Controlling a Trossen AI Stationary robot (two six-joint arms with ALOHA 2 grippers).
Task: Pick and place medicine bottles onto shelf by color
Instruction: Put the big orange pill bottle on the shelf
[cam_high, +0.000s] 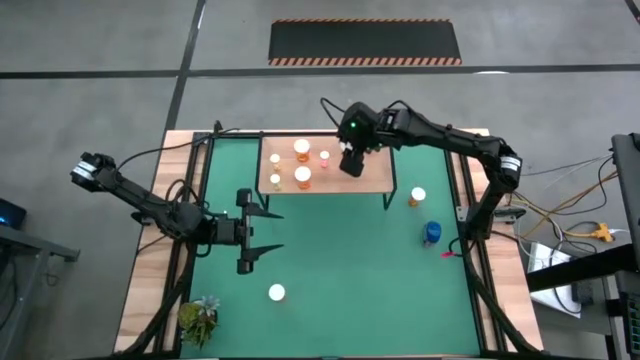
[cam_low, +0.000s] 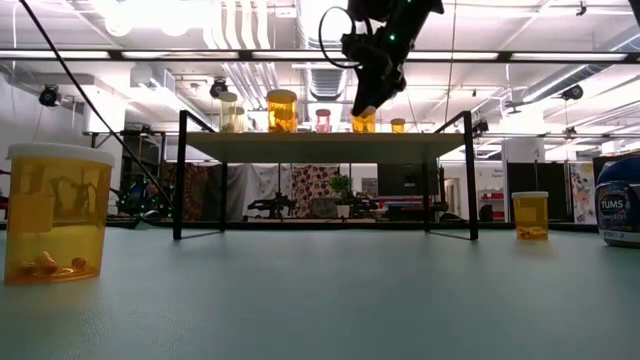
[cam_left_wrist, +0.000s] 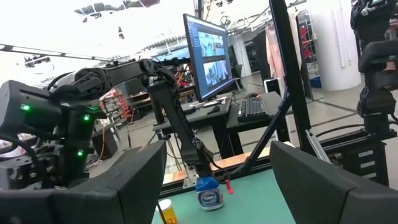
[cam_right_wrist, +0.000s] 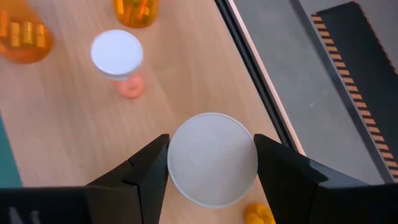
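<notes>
1. White round cap of an orange medicine bottle (cam_right_wrist: 212, 159) sits clamped between the right tool's (cam_high: 351, 160) dark fingers (cam_right_wrist: 147, 170), which touch it on both sides, over the light-wood shelf (cam_high: 370, 177).
2. Left tool (cam_high: 262, 232) hangs spread wide and empty above the green mat (cam_high: 350, 260) on the table.
3. Other orange, white-capped cylinders (cam_high: 302, 178) stand on the shelf's smooth board; a smaller pinkish bottle (cam_right_wrist: 118, 59) stands near the held one.
4. On the mat are an orange bottle (cam_high: 417, 197), a blue bottle (cam_high: 431, 233) and another white-capped bottle (cam_high: 276, 293).
</notes>
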